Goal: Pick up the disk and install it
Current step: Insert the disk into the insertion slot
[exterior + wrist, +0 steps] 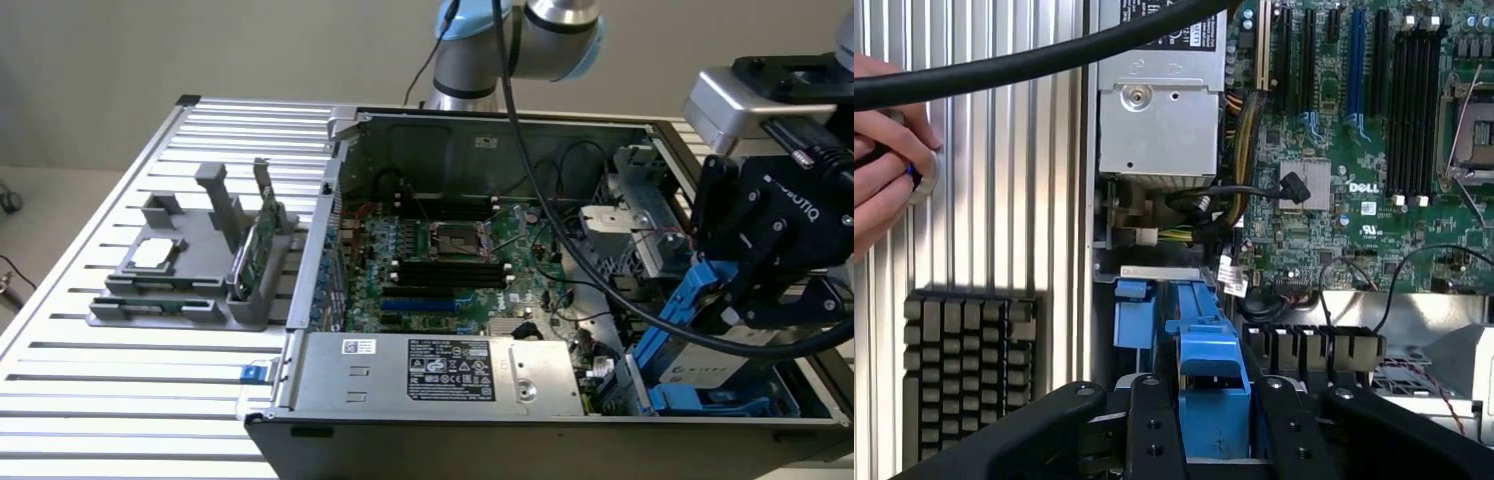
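Disk clamped by blue frame between gripper jaws, tilted over drive bay, exterior view's right of computer case. Square frame to bay, ease down level, no forcing.

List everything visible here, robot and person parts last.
table: one, silver slatted, under everything
computer case: one, dark, open, on the table
motherboard: one, green, inside the case
power supply: one, silver, in the case
fixture: one, grey, table, exterior view's left
processor chip: one, silver, on the fixture
circuit card: one, green, upright in the fixture
keyboard: one, dark, on the table
disk: one, silver, blue-framed, tilted in the case, exterior view's right
cable: one, black, over the case
arm: one, grey and blue, behind the case
gripper: one, black, closed on the disk
hand: one, over the table
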Controlling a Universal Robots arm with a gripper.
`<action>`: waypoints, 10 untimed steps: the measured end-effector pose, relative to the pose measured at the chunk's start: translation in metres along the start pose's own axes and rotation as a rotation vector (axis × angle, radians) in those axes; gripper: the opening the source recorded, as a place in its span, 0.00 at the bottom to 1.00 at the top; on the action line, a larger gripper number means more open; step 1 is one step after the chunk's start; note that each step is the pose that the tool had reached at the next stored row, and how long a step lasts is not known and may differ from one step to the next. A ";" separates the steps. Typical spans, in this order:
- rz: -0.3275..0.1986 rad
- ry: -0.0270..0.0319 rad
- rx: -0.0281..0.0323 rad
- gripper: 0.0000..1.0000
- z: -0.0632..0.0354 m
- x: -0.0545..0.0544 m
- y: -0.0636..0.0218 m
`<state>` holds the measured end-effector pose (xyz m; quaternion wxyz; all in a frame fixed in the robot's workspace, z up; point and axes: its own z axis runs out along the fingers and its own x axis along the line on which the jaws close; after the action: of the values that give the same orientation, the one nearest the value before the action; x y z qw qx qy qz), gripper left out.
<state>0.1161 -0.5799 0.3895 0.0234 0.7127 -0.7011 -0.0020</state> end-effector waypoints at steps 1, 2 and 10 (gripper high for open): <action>0.000 -0.0001 -0.0001 0.33 0.0017 0.000 0.0000; 0.000 -0.0001 0.0000 0.33 0.0034 0.000 -0.0001; 0.000 0.0003 0.0000 0.33 0.0174 -0.001 -0.0005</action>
<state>0.1160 -0.5796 0.3721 0.0235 0.7126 -0.7012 -0.0019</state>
